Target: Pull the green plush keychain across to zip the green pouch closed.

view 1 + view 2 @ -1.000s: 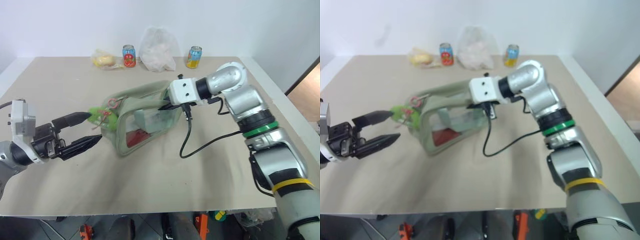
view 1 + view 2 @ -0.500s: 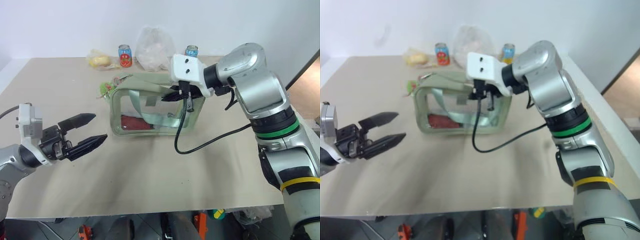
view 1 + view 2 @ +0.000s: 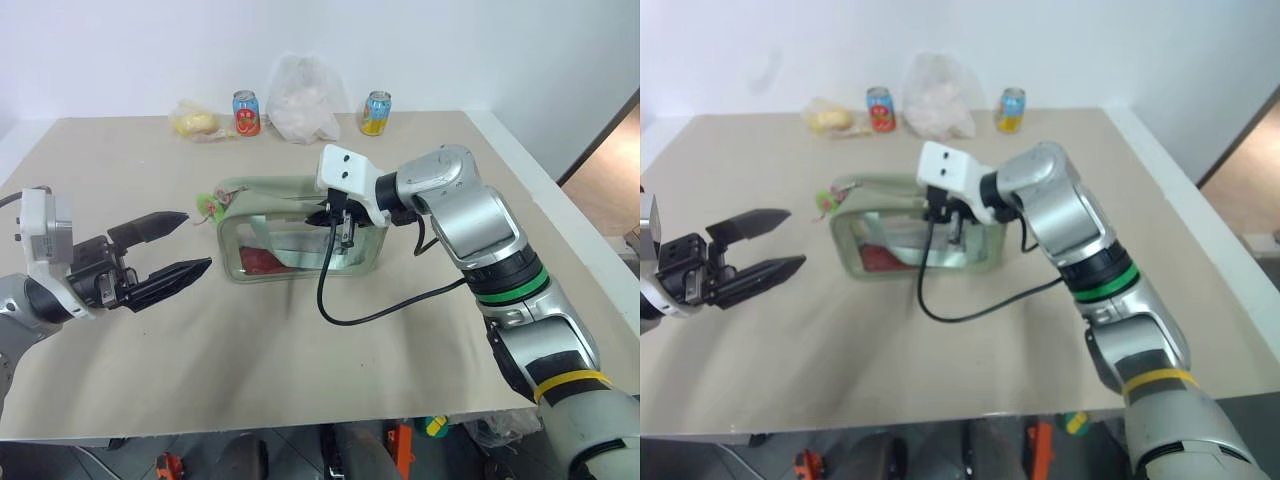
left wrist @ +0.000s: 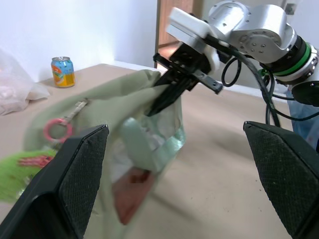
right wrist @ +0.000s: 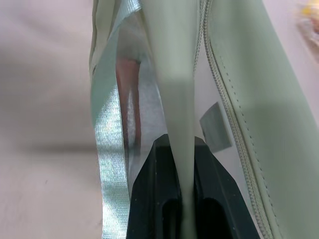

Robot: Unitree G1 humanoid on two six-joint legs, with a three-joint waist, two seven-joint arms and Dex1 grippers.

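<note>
Head stereo pair overlooking table [image 3: 300,380], wrist cameras close on pouch [image 4: 144,99]

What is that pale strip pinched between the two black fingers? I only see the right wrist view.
Observer: It is an edge of the green pouch; the right gripper is shut on it near the top.
Operator: Where is the other gripper?
Observer: The left gripper hangs open beside the pouch, touching nothing.
Operator: Anything fuzzy nearby?
Observer: Yes, the green plush keychain sits at the pouch end facing that open gripper.
</note>
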